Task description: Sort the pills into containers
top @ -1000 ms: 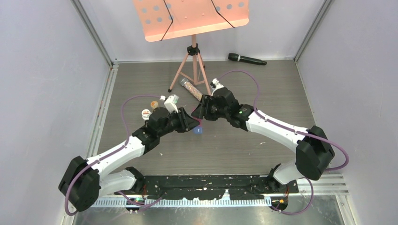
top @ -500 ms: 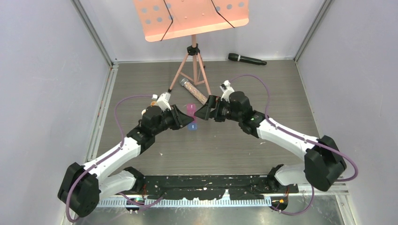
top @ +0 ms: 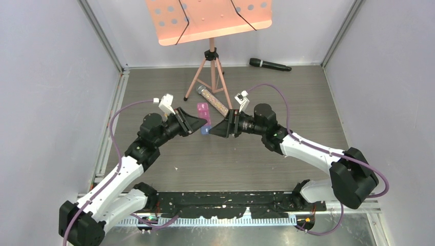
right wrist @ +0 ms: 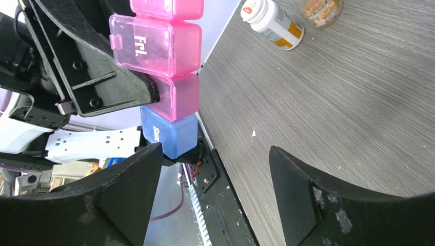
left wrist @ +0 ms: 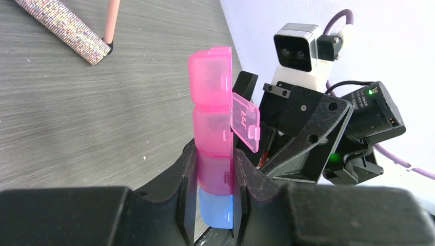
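Gripping one pill-box strip [top: 203,119] with left claw [top: 198,124], clamped on its blue-and-pink end, holding it level above worktop [top: 256,159] between two arms. Keeping right claw [top: 219,128] spread apart just beside strip, not touching. Counting four compartments in left wrist view: three pink, one blue, with one lid [left wrist: 245,122] hanging open. Showing "Fri" lettering, one white bottle [right wrist: 272,20] and one jar [right wrist: 320,10] only in right wrist view. Showing one bead tube [top: 213,101], one microphone [top: 269,64] and one stand [top: 210,56] from top.
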You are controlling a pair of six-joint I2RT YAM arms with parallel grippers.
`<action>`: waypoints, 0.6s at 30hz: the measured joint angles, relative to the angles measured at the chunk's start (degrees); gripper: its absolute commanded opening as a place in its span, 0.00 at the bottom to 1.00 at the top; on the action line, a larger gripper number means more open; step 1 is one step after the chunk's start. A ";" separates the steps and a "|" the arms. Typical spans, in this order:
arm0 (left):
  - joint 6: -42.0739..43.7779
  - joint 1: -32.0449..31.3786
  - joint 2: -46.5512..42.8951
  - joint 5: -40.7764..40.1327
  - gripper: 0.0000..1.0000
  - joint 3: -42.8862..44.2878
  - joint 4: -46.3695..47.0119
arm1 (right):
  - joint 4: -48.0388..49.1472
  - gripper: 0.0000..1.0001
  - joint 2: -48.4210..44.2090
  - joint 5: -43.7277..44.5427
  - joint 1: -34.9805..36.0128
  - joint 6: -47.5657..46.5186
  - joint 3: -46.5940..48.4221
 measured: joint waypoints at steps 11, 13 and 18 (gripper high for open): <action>8.35 0.00 -0.87 0.28 0.00 0.33 -3.28 | -3.50 0.96 -2.14 7.32 2.71 -1.79 2.64; 11.28 0.00 -0.44 0.68 0.00 0.33 -3.37 | -9.64 0.96 -2.21 12.57 4.81 -3.89 6.56; 16.52 0.00 1.46 0.96 0.00 0.33 -5.86 | -18.78 1.00 -1.22 26.05 10.29 -6.29 15.50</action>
